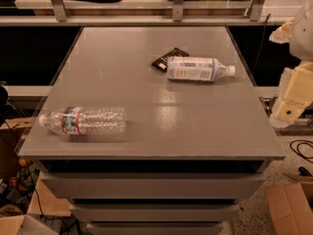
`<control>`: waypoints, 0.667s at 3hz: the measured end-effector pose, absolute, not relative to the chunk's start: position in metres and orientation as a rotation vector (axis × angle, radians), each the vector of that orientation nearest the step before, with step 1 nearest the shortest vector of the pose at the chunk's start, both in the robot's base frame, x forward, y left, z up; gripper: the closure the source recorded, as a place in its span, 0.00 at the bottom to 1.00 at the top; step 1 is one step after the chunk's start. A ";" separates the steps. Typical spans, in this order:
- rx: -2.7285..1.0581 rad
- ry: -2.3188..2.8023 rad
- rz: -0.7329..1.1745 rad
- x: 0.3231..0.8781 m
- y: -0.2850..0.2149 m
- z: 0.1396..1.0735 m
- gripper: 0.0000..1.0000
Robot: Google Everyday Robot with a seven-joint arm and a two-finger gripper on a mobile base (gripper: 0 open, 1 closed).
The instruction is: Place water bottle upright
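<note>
The water bottle is clear ribbed plastic with a white cap and a red, white and blue label band. It lies on its side near the front left corner of the grey table, cap pointing left. My gripper is a cream-coloured part at the right edge of the view, beyond the table's right side and far from the bottle. It holds nothing that I can see.
An opaque pale blue-and-white bottle lies on its side at the back right, cap to the right, touching a dark packet. A shelf with metal legs stands behind the table. Cardboard boxes sit on the floor.
</note>
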State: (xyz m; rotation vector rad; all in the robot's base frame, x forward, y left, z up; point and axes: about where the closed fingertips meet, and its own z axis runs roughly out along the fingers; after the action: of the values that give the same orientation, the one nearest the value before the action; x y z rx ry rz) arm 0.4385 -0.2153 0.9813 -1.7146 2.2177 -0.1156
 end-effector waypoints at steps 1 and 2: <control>-1.715 2.218 -0.116 0.438 -0.215 0.981 0.00; -1.761 2.147 -0.039 0.450 -0.181 0.984 0.00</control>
State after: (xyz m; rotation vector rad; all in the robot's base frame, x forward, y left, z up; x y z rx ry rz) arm 0.4497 -0.1809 0.9838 -1.7610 2.1474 -0.0394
